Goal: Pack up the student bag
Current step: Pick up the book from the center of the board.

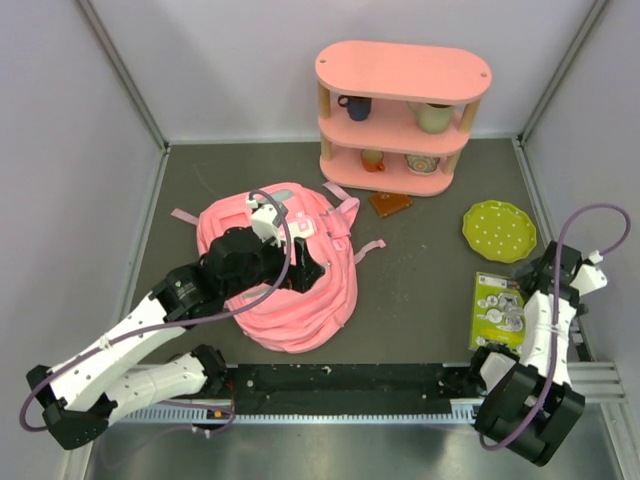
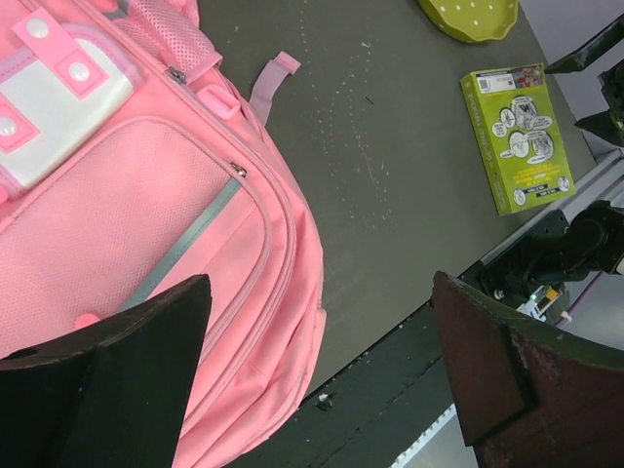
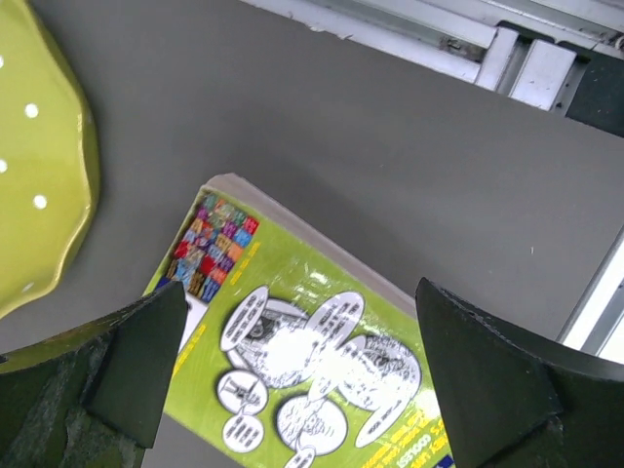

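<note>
The pink student bag (image 1: 280, 280) lies flat at the table's centre-left, front pocket up, zips closed as far as I can see. My left gripper (image 1: 305, 268) hovers over its right side, open and empty. In the left wrist view the bag (image 2: 146, 224) fills the left half, and the gripper (image 2: 317, 390) spans its lower edge and the table's front rail. A green book (image 1: 497, 310) lies flat at the right. My right gripper (image 1: 537, 278) is open above it. In the right wrist view the gripper (image 3: 302, 390) has the book (image 3: 312, 361) below it, not touching.
A green dotted plate (image 1: 499, 231) lies beyond the book and shows in the right wrist view (image 3: 39, 166). A rigid pink three-tier shelf (image 1: 400, 70) with cups stands at the back. A small orange-brown flat item (image 1: 389, 203) lies before it. Walls enclose three sides.
</note>
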`<state>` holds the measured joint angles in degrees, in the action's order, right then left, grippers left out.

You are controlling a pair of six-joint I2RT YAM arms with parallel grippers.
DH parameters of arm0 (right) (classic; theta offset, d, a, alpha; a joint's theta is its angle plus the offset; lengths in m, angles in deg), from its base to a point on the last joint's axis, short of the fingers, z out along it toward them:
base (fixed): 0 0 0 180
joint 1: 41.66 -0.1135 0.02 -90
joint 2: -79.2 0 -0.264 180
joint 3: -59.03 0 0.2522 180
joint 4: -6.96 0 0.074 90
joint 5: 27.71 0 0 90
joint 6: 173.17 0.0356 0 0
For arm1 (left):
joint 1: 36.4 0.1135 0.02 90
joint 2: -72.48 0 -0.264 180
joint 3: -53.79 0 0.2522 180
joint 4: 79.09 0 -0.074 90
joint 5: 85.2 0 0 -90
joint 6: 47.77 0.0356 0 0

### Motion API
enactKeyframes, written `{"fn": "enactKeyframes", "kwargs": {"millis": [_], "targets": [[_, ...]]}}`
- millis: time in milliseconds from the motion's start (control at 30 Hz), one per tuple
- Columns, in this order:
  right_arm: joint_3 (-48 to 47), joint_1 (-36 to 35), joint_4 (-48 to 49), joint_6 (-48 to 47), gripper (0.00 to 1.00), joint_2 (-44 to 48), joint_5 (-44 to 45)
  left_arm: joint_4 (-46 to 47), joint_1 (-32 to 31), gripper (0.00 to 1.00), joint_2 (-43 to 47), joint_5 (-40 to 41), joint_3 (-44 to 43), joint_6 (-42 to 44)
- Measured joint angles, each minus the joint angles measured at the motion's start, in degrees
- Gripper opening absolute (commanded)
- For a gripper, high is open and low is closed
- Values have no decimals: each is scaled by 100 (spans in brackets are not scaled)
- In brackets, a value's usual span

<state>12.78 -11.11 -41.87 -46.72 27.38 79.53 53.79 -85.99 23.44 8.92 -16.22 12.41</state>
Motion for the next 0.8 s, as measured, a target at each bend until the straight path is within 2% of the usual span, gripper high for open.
{"fn": "enactKeyframes", "kwargs": {"millis": [167,400,567,800], "targets": [[299,0,260,20,99,-20,76,44,0,98,-90,-142,0,-4],[697,2,557,170,99,-22,-385,140,0,98,-90,-284,24,-28],[1106,-129,601,619,99,953,-1019,310,0,98,-116,-341,142,-74],[1436,-981,264,1453,99,2002,-1729,732,-9,98,-625,-695,229,-332]]}}
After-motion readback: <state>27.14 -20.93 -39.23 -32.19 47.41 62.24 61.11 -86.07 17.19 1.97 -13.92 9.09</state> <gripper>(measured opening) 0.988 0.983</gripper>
